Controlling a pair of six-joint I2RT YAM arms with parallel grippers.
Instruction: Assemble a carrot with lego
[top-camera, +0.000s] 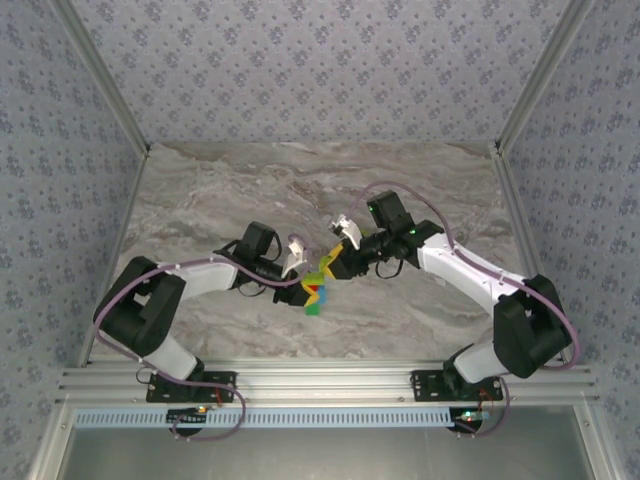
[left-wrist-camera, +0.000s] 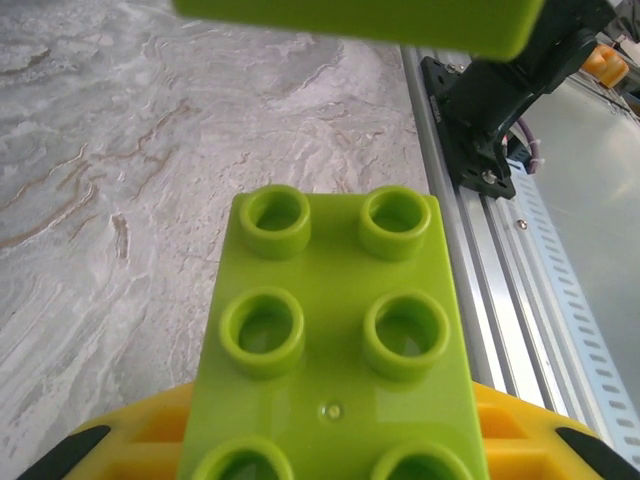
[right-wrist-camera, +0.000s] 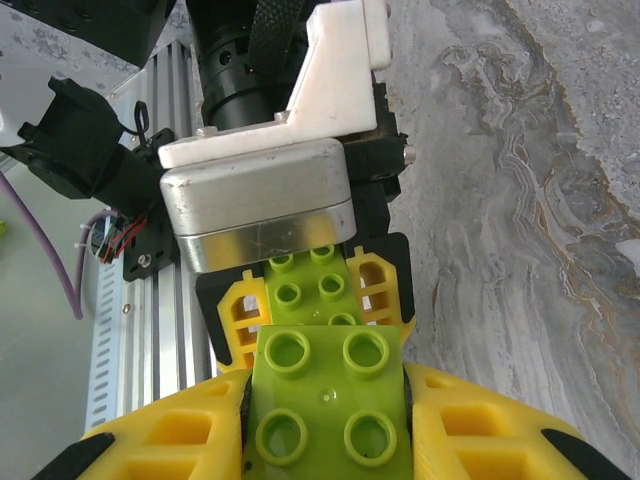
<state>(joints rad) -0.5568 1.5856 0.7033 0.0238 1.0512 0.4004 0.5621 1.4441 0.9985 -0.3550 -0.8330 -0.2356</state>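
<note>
Above the middle of the marble table the carrot (top-camera: 314, 293) hangs in the air, with lime, red, blue and green bricks joined. My left gripper (top-camera: 302, 276) is shut on its lime-green end (left-wrist-camera: 335, 340), which lies studs up between the yellow fingers (left-wrist-camera: 130, 435). My right gripper (top-camera: 336, 264) faces it, shut on a separate lime-green brick (right-wrist-camera: 325, 400). In the right wrist view that brick's front edge meets or overlaps the left gripper's brick (right-wrist-camera: 312, 285). In the left wrist view the right gripper's brick (left-wrist-camera: 370, 20) hangs just above. Another lime-green brick shows partly behind the right gripper.
The aluminium rail (top-camera: 320, 385) with both arm bases runs along the near edge. Patterned walls (top-camera: 320, 70) close the table on three sides. The right arm's base (left-wrist-camera: 495, 110) stands on the rail. Mostly bare marble (top-camera: 300, 190) lies behind the grippers.
</note>
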